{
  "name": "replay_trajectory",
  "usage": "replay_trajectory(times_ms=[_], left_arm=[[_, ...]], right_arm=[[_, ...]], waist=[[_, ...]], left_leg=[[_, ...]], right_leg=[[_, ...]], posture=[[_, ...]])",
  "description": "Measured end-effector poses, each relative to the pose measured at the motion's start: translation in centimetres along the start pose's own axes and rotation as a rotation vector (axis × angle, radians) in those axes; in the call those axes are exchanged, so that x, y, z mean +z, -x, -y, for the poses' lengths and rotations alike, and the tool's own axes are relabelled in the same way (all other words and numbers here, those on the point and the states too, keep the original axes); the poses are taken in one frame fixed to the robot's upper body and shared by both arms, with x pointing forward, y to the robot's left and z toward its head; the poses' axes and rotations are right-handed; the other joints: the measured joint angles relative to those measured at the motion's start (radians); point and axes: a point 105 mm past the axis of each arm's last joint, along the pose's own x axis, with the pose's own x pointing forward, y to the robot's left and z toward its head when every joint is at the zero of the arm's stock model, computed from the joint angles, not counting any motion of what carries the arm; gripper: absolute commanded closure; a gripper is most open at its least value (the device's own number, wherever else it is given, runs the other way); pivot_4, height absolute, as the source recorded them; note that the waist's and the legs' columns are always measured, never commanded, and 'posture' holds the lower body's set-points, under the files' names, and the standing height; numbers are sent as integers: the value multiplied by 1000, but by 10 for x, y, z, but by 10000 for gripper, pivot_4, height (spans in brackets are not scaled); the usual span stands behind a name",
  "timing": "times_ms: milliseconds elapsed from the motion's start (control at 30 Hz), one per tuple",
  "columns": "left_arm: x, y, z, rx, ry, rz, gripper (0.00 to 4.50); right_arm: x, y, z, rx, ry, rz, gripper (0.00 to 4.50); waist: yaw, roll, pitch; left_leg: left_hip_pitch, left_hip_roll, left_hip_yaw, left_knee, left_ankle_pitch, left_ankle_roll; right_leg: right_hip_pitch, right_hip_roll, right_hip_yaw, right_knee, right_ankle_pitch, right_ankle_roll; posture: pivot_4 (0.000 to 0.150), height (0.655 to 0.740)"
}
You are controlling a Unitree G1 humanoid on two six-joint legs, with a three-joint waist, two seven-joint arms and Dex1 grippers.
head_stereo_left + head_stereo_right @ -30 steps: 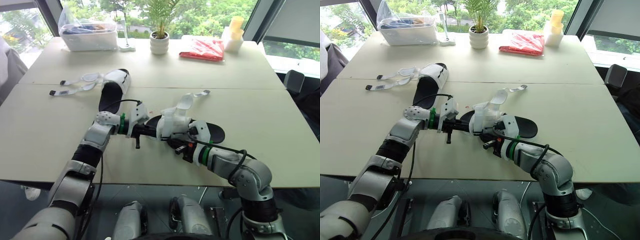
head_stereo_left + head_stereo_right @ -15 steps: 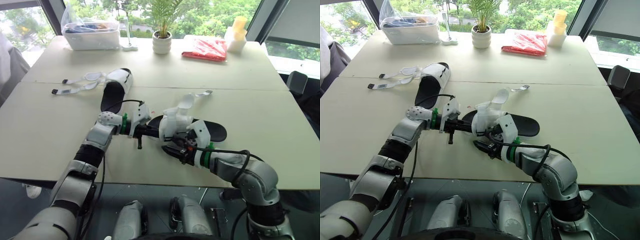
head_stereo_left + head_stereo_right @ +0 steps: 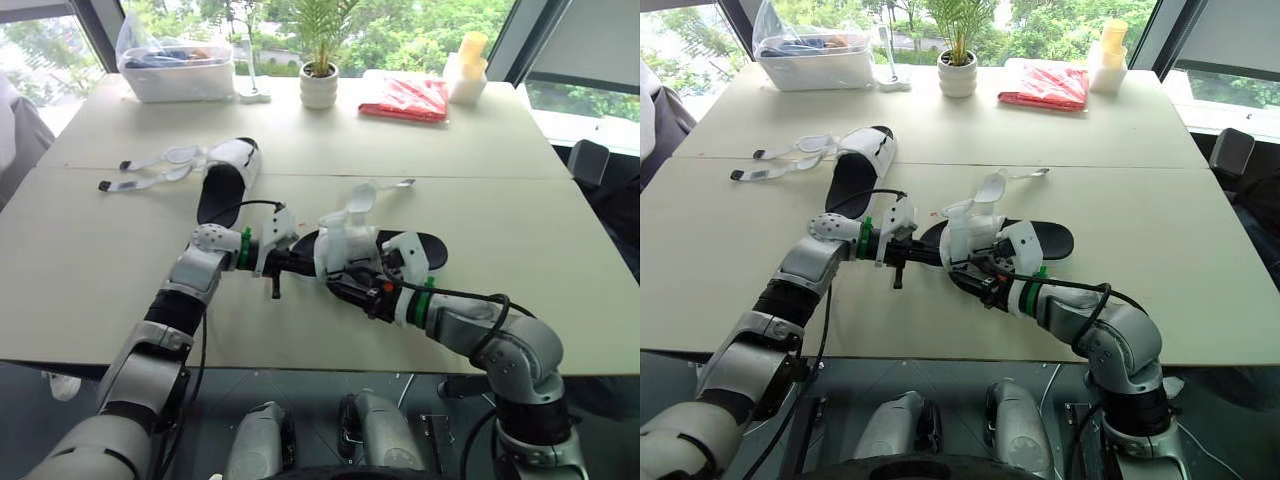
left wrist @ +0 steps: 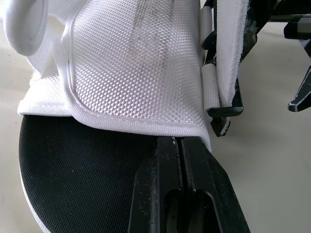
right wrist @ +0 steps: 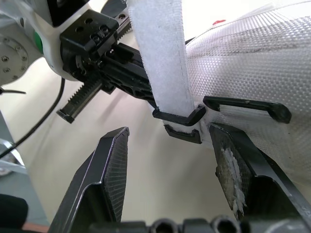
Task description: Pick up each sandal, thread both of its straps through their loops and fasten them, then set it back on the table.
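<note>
Sandal (image 3: pixel 345 243) w/ black sole and white mesh upper sits nr the front-middle of the worktop (image 3: pixel 500 180), between the two arms, toe toward the robot's left, heel end down on the surface; can't tell if the toe end is lifted. Left gripper (image 3: pixel 300 262) is clenched on the toe end: in the left wrist view its fingers (image 4: pixel 165 170) are pressed together right under the rim of the mesh. Right gripper (image 5: pixel 170 133) is released, fingers partly open, hovering just beside the sandal's near side w/o touching it. Between its fingertips a white strap (image 5: pixel 158 53) runs down into a black loop (image 5: pixel 177 117); a second loop (image 5: pixel 248 108) lies flat on the mesh beside it. Another strap (image 3: pixel 365 200) stands up off the upper and trails toward the far side, undone. Second sandal (image 3: pixel 228 175) lies well apart, further back on the robot's left, its loose straps (image 3: pixel 150 170) spread flat on the worktop. Along the far edge: clear plastic box (image 3: pixel 180 70), potted plant (image 3: pixel 320 85), red packet (image 3: pixel 405 98), yellow-and-white container (image 3: pixel 468 68).
</note>
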Motion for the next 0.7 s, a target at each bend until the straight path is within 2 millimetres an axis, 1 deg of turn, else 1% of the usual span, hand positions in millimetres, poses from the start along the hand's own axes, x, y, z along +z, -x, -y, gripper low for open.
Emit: replay_trajectory(times_ms=[167,233,333,700], left_arm=[[-1,2,-1,8,0,-4,45000],[-1,3,-1,8,0,-6,45000],[-1,4,-1,9,0,-6,45000],[-2,7,-3,16,2,-12,45000]], right_arm=[[0,-4,2,24,-10,11,17302],[0,-5,2,32,-15,13,22344],[-2,-6,6,25,-25,9,22344],[-3,-10,4,48,-50,20,22344]], waist=[[-6,0,0],[-10,0,0],[-14,0,0],[-22,0,0]], left_leg=[[1,0,0,0,0,-1],[1,0,0,0,1,-1],[1,0,0,0,1,-1],[2,1,0,0,1,-2]], right_leg=[[0,0,0,0,0,0],[1,0,0,1,0,0],[1,0,0,1,0,0],[1,0,0,1,0,0]], posture=[[1500,7288],[1500,7288],[1500,7288],[1500,7288]])
